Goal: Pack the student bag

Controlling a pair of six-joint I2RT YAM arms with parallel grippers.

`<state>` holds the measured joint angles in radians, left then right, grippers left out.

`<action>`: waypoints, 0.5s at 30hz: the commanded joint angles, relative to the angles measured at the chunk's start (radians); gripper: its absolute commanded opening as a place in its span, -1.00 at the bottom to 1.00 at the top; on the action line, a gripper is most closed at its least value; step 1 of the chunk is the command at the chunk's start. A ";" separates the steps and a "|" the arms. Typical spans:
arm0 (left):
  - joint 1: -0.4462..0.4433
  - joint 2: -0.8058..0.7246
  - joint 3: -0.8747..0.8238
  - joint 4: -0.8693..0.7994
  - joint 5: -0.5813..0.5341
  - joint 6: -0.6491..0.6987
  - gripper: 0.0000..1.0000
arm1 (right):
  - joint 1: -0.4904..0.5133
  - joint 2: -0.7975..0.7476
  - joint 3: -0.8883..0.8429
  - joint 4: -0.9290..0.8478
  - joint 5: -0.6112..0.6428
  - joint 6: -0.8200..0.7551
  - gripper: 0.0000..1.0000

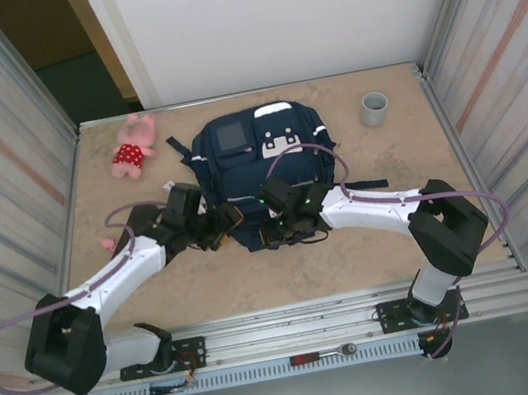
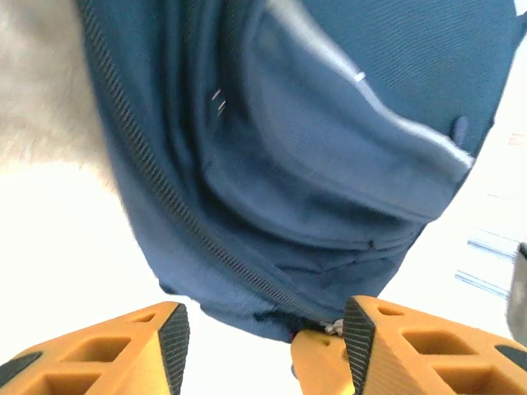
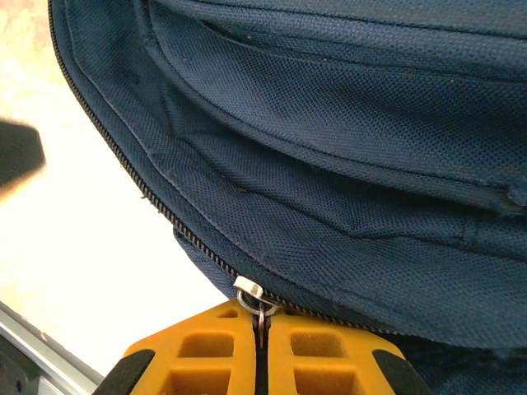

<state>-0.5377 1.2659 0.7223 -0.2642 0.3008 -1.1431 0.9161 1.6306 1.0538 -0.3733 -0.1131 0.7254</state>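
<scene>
Right gripper (image 3: 258, 333) clamps zipper pull (image 3: 261, 313) on student bag (image 3: 346, 164); left gripper (image 2: 265, 337) agape, bag ahead.

Zipper pull (image 3: 257, 303) half hidden inside right gripper (image 3: 262, 329); student bag (image 3: 329, 164) cut off at frame edges.

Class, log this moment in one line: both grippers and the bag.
left gripper: open, at near edge of student bag | right gripper: shut on zipper pull | pink plush, grey cup: outside bag
</scene>
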 commanded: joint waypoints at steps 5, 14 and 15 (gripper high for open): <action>-0.069 0.068 -0.003 0.109 -0.070 -0.256 0.21 | 0.015 -0.010 0.001 0.008 -0.027 -0.013 -1.00; -0.066 0.186 0.022 0.181 -0.066 -0.282 -0.42 | 0.015 -0.041 -0.013 -0.005 -0.010 -0.034 -1.00; -0.067 0.184 0.039 0.144 -0.077 -0.265 -0.61 | 0.015 -0.044 -0.013 -0.023 -0.002 -0.040 -1.00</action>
<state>-0.6098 1.4445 0.7166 -0.1104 0.2596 -1.4105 0.9173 1.6249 1.0492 -0.3744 -0.1123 0.7204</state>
